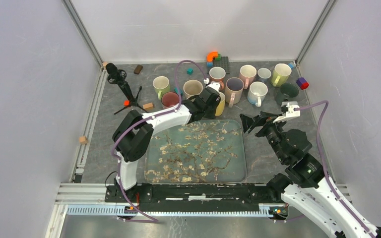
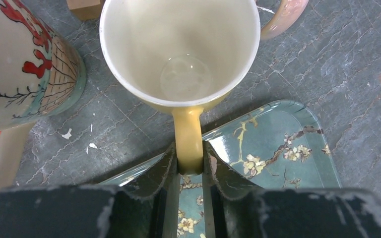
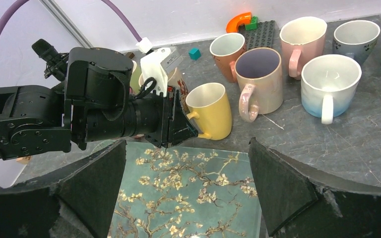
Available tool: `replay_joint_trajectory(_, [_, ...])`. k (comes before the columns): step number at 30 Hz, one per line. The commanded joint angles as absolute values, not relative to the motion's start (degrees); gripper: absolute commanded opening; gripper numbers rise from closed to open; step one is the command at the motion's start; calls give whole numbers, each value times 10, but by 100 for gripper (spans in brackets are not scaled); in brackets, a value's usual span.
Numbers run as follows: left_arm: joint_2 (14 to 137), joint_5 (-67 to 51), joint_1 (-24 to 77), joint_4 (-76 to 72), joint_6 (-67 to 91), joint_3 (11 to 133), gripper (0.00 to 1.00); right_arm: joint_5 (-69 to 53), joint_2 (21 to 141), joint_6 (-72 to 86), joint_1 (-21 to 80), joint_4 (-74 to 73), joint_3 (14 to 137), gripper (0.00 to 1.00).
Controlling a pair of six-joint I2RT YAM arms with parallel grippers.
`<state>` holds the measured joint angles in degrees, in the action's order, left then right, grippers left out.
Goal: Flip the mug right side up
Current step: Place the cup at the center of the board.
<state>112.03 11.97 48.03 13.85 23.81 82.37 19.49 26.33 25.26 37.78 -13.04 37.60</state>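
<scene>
Yellow mug (image 2: 178, 64) stands mouth-up just beyond the tray (image 2: 287, 144), its handle pinched in your left jaws; your right jaws gape empty. Righting looks done. Next, open and back off without tipping it.

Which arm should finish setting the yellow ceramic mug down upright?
Left. The left fingers are shut on the handle of the yellow ceramic mug, mouth already up. The right fingers hang open near the blue floral tray's corner, apart from the mug.
</scene>
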Motion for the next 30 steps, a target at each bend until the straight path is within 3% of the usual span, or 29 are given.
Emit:
replay_joint_trajectory(1, [1108,131,483,99,208,818,34,189,268,258,379,-104,372,98])
replay_joint_trajectory(9, [1094,125,483,110,208,818,65,187,273,262,379,-97,371,98])
replay_joint_trajectory(22, [962,88,482,177,217,818,99,185,288,259,380,-92,389,98])
replay_joint_trajectory(30, [812,79,481,209,230,779,100,202,307,221,379,-95,432,98])
